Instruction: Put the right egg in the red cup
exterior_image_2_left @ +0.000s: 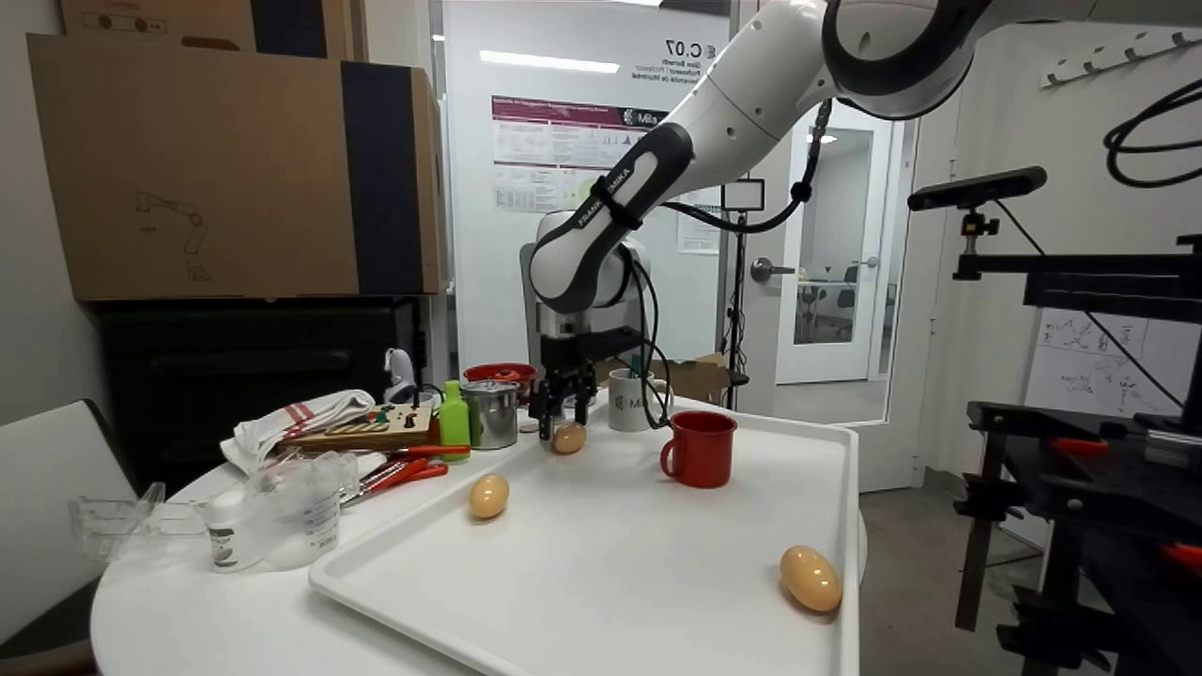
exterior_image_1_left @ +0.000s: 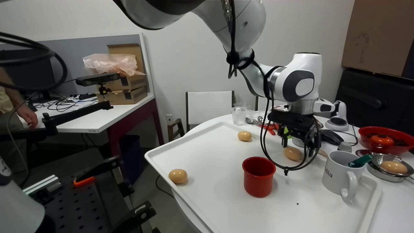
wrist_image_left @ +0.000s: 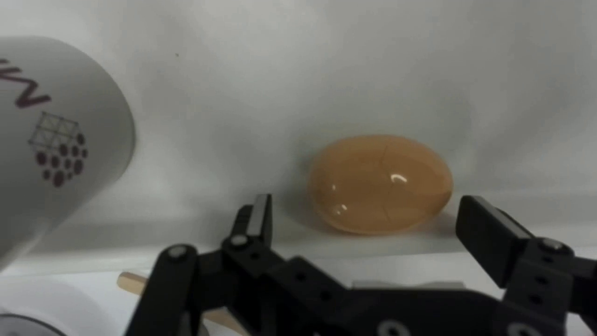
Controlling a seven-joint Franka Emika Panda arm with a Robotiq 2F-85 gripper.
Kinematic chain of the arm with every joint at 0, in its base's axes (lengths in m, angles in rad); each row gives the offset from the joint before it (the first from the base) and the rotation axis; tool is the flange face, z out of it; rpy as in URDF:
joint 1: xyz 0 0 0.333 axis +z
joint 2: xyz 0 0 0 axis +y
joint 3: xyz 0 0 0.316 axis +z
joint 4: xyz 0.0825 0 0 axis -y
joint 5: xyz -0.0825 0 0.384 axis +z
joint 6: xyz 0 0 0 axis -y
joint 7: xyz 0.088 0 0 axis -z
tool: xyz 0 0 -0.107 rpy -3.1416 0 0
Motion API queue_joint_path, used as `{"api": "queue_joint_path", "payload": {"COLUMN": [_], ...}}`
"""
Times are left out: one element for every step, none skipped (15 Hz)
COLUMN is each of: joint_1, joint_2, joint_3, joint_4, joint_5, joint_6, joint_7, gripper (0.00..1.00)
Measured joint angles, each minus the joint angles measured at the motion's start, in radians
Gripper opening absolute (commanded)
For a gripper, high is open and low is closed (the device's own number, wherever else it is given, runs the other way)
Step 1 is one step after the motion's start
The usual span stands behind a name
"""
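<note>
The right egg, a small tan-brown oval egg [exterior_image_1_left: 293, 153], lies on the white tray [exterior_image_1_left: 213, 155] by the tray's edge. It also shows in an exterior view [exterior_image_2_left: 568, 438] and large in the wrist view [wrist_image_left: 380, 184]. My gripper [wrist_image_left: 367, 207] is open, low over the egg. In the wrist view its fingertips stand to either side of the egg, with a gap on each side. The gripper also shows in both exterior views [exterior_image_1_left: 297, 148] [exterior_image_2_left: 563, 422]. The red cup [exterior_image_1_left: 258, 181] stands upright on the tray, apart from the gripper; its handle shows in an exterior view [exterior_image_2_left: 702, 451].
A grey-white mug [exterior_image_1_left: 339, 174] stands on the tray beside the gripper, also in the wrist view [wrist_image_left: 79, 93]. Two other eggs [exterior_image_1_left: 245, 136] [exterior_image_1_left: 178, 176] lie on the tray. Outside it are a metal strainer [exterior_image_1_left: 385, 174], a red bowl [exterior_image_1_left: 401, 149] and a metal pot [exterior_image_2_left: 491, 413].
</note>
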Motion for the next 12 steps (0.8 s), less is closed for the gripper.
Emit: {"api": "queue_joint_path", "payload": {"joint_1": [-0.001, -0.002, -0.003, -0.003, -0.004, -0.003, -0.003, -0.003, -0.003, -0.003, -0.002, -0.002], "joint_2": [0.0, 0.0, 0.0, 0.001, 0.002, 0.004, 0.006, 0.009, 0.012, 0.015, 0.017, 0.018], "joint_3": [-0.004, -0.008, -0.012, -0.013, -0.013, -0.012, -0.009, -0.004, 0.0, 0.004, 0.006, 0.007], "joint_4": [0.001, 0.002, 0.002, 0.002, 0.002, 0.002, 0.002, 0.002, 0.002, 0.002, 0.002, 0.002], "joint_5": [0.0, 0.0, 0.0, 0.0, 0.0, 0.0, 0.0, 0.001, 0.001, 0.001, 0.002, 0.002], "joint_6": [0.0, 0.0, 0.0, 0.0, 0.0, 0.0, -0.002, -0.003, -0.004, -0.006, -0.008, -0.011], "joint_7": [0.007, 0.016, 0.022, 0.027, 0.031, 0.032, 0.032, 0.032, 0.033, 0.034, 0.035, 0.038], "gripper": [1.0, 1.0, 1.0, 1.0, 1.0, 1.0, 1.0, 1.0, 1.0, 1.0, 1.0, 0.94]}}
